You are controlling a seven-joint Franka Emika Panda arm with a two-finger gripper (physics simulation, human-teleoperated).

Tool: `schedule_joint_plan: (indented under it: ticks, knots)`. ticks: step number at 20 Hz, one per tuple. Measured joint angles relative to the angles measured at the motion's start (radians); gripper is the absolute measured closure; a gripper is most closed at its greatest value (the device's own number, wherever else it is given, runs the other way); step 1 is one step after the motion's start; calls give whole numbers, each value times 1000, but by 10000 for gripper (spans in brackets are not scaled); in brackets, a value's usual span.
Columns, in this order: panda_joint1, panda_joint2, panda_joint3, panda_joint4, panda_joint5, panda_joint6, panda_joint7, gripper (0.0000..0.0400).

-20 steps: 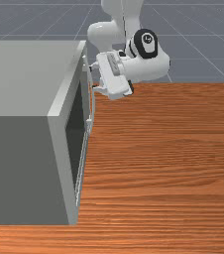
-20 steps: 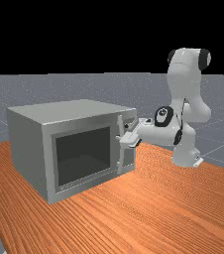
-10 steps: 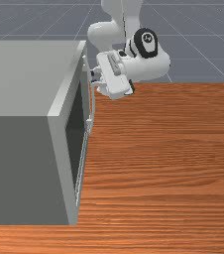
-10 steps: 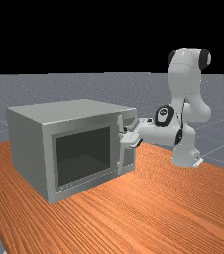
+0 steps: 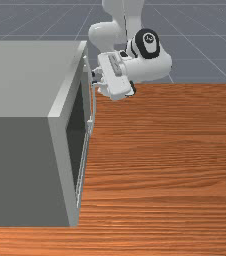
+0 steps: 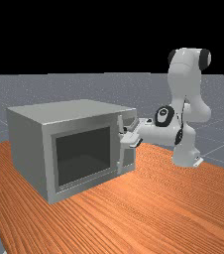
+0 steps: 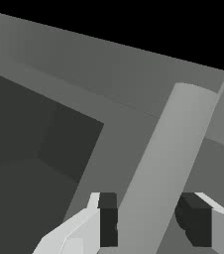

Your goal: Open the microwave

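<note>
The microwave stands on the bench just beside the gripper, its door facing the front view's right. The door is closed against the body. The handle is at the gripper, its long axis running upright along the door, with a length of it reaching below the fingers.

The microwave is a boxy, smooth, matt grey body with flat faces; a dark, glossy-looking rectangular window sits in the door's plain frame. The handle is a paler, slender, rounded bar, slightly bowed. The bench is orange-brown wood with long, streaky grain.

The gripper's white fingers stand partly apart, about the bar's width, one on either side of the handle. Their dark pads seem to press it from both sides, though the contact is partly hidden.
</note>
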Motion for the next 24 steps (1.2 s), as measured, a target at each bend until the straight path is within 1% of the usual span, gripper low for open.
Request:
schedule_joint_plan:
  ticks: [9,13,14,16,18,19,20,22,24]
  knots:
    - [20,6,-18,4,4,-7,0,220]
    - [22,13,-15,9,8,-19,0,223]
    - [21,15,-10,5,1,-27,0,221]
    - [21,24,2,13,12,-40,0,226]
    - [19,29,17,15,11,-54,0,222]
    - [38,33,33,27,19,-63,0,322]
    - [53,39,45,33,29,-68,0,353]
    - [70,41,57,37,39,-70,0,383]
    - [77,38,62,36,43,-67,0,394]
